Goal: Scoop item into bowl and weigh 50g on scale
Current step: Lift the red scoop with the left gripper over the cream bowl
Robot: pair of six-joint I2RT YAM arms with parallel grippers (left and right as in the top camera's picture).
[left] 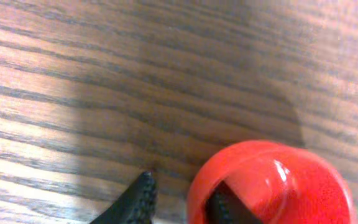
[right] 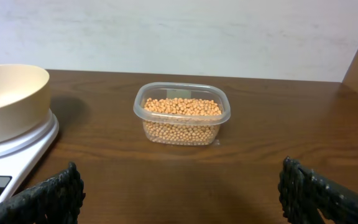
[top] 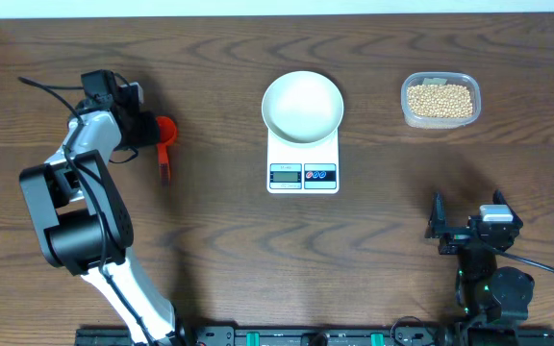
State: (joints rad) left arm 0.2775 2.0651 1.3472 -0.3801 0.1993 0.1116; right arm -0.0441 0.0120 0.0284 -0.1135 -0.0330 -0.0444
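Observation:
A red scoop (top: 165, 130) lies at the left of the table, its handle pointing toward the front edge. My left gripper (top: 152, 130) is down on its cup. In the left wrist view, the gripper (left: 182, 182) straddles the scoop's (left: 278, 186) wall, one finger inside the cup and one outside with a slit of table between it and the wall. The white bowl (top: 302, 104) sits empty on the scale (top: 302, 175). Beige beans (top: 440, 99) fill a clear tub at the back right. My right gripper (top: 467, 219) rests open near the front right, empty.
From the right wrist view, the tub of beans (right: 182, 107) stands straight ahead, with the bowl (right: 5, 93) and scale (right: 17, 149) at the left edge. A wall closes the far side of the table. Bare wood lies between my right gripper (right: 180, 171) and the tub.

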